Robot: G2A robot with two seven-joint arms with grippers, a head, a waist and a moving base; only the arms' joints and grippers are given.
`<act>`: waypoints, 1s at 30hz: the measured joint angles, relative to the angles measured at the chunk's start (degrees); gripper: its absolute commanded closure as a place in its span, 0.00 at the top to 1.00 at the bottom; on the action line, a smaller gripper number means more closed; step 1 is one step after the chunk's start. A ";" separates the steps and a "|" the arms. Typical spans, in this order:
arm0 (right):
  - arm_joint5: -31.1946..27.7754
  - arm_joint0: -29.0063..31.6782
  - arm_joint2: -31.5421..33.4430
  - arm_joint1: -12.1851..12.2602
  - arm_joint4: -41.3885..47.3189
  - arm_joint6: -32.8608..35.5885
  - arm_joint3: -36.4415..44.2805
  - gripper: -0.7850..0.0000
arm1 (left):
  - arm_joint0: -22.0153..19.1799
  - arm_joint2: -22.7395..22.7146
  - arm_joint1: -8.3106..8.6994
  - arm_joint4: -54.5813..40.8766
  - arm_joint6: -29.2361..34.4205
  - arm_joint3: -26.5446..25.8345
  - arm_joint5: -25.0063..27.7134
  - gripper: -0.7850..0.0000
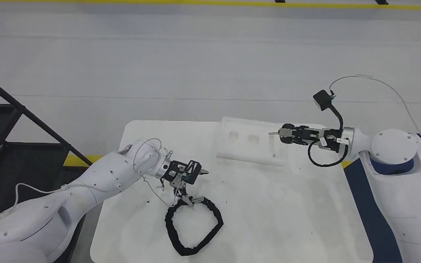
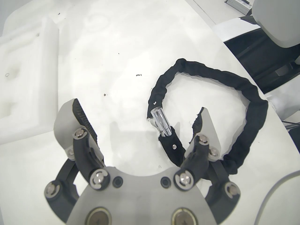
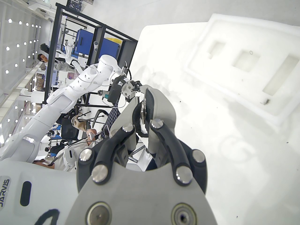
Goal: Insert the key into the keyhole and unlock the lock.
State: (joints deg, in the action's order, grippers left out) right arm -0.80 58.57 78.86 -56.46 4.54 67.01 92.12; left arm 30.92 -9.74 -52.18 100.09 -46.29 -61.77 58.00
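Left gripper (image 2: 140, 118) sits low over the white surface (image 2: 117, 36), fingers (image 2: 80, 115) spread wide apart, with the chrome cylinder (image 2: 160, 122) of the black fabric-sleeved chain lock (image 2: 246, 90) lying between them, nearer one finger; whether it touches that finger I cannot tell. The lock's loop lies flat near the surface's front edge. Right gripper (image 3: 144, 94) is well apart from the lock, by the white foam tray (image 1: 250, 154), its fingers clamped on the key (image 3: 142, 111).

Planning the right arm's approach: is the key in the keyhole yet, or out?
Out. The right gripper is shut on the key near the foam tray, far from the lock cylinder by the open left gripper.
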 measured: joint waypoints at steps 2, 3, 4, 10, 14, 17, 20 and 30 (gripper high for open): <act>0.00 0.00 0.00 0.00 0.00 0.00 0.00 0.00 | 0.02 0.00 -0.01 0.05 -0.01 -0.02 0.00 1.00; 0.00 0.00 0.00 0.00 0.00 0.00 0.00 0.00 | 0.01 0.00 -0.01 0.03 -0.01 -0.02 0.00 1.00; 0.00 0.00 0.00 0.00 0.00 0.00 0.00 0.00 | 0.00 0.00 0.00 0.02 -0.01 -0.02 0.00 1.00; 0.00 0.00 0.00 0.00 0.00 0.00 0.00 0.00 | 0.00 0.00 0.00 0.00 -0.01 -0.02 0.00 1.00; 0.00 0.00 0.00 0.00 0.00 0.00 0.00 0.00 | 0.00 0.00 0.00 0.00 -0.01 -0.02 0.00 1.00; 0.00 0.00 0.00 0.00 0.00 0.00 0.00 0.00 | 0.00 0.00 0.00 0.00 -0.01 -0.02 0.00 1.00; 0.00 0.00 0.00 0.00 0.00 0.00 0.00 0.00 | 0.01 0.00 0.00 0.00 -0.01 -0.01 0.00 1.00; 0.00 0.00 0.00 0.00 0.00 0.00 0.00 0.00 | 5.12 -3.73 1.64 -8.18 5.42 1.50 -2.77 1.00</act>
State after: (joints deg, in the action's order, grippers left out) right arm -0.80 58.57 78.86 -56.46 4.54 67.01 92.12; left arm 36.04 -13.47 -50.54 91.91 -40.87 -60.28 55.23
